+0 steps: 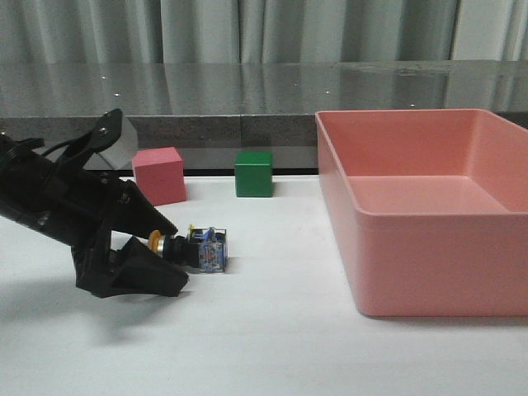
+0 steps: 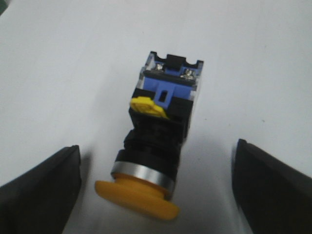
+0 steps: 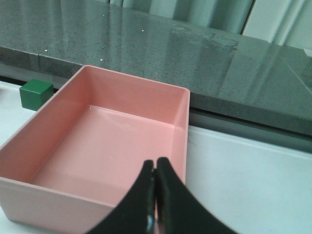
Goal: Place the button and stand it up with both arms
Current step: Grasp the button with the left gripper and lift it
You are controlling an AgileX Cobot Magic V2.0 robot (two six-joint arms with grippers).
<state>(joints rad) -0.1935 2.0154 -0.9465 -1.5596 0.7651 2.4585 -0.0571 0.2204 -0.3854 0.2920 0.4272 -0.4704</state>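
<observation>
The button lies on its side on the white table, yellow cap toward my left gripper, blue-grey terminal base pointing away to the right. In the left wrist view the button lies between my two open fingers, its yellow cap nearest the camera, and neither finger touches it. My left gripper is low at the table, open around the cap end. My right gripper is shut and empty, above the near rim of the pink bin; it does not show in the front view.
A pink cube and a green cube stand behind the button near the table's back edge. The large pink bin fills the right side. The green cube also shows in the right wrist view.
</observation>
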